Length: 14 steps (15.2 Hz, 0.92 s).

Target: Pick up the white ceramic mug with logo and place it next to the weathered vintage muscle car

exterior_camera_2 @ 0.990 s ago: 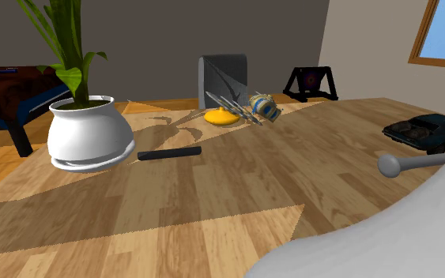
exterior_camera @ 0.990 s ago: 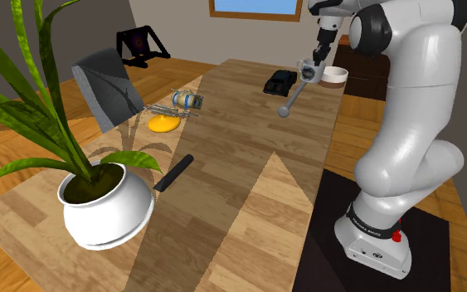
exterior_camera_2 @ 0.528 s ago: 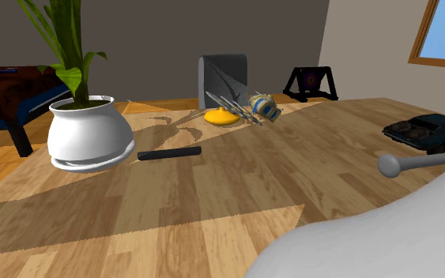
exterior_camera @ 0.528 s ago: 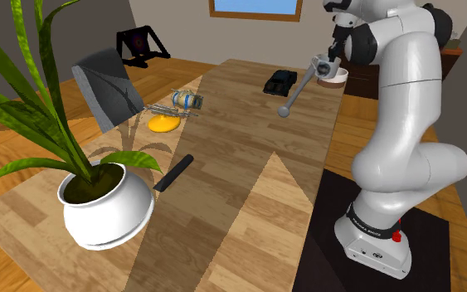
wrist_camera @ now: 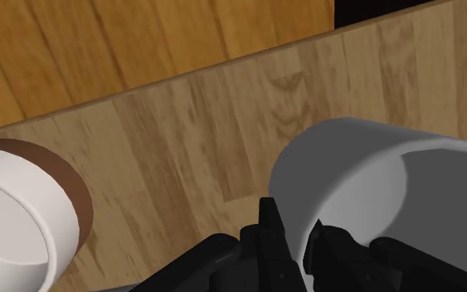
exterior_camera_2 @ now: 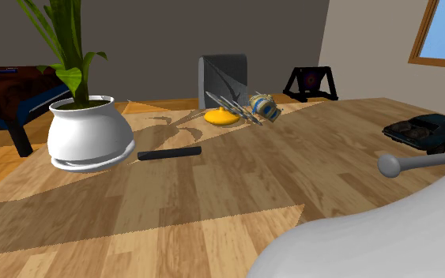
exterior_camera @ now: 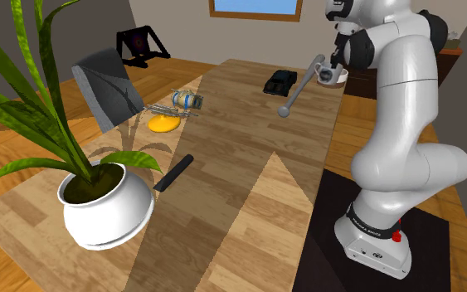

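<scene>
In the wrist view my gripper [wrist_camera: 294,231] is shut on the wall of a plain grey-white mug [wrist_camera: 364,178], one finger inside the rim and one outside. The shoulder view shows the mug [exterior_camera: 326,74] held just above the table's far corner, under the gripper [exterior_camera: 336,61]. The dark toy car [exterior_camera: 279,80] sits on the table a short way to the shoulder view's left of the mug. In the second exterior view the car [exterior_camera_2: 430,130] lies at the right edge.
A white cup with a brown base [wrist_camera: 20,220] stands close beside the mug. A grey club-shaped object [exterior_camera: 296,91] lies between car and mug. Farther off are a yellow item [exterior_camera: 164,124], a can [exterior_camera: 188,100], a black bar [exterior_camera: 174,173] and a potted plant [exterior_camera: 105,204].
The arm has swung the held mug toward the shoulder view's right, nearer the white and brown cup and slightly farther from the car. The grip stays shut.
</scene>
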### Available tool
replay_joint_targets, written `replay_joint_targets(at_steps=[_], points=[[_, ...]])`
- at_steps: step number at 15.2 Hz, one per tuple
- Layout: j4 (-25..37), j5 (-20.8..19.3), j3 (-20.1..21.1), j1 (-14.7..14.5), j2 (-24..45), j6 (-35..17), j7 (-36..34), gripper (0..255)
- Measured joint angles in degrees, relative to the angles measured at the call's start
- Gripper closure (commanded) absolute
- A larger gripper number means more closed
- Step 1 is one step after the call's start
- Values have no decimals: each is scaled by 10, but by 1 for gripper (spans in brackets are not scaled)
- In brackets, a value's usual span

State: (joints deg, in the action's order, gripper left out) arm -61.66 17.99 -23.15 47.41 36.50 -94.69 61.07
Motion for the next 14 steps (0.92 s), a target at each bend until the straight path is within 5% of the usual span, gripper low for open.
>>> replay_joint_targets(at_steps=[14], points=[[-106, 5, 3, -15, 2, -105, 17, 255]])
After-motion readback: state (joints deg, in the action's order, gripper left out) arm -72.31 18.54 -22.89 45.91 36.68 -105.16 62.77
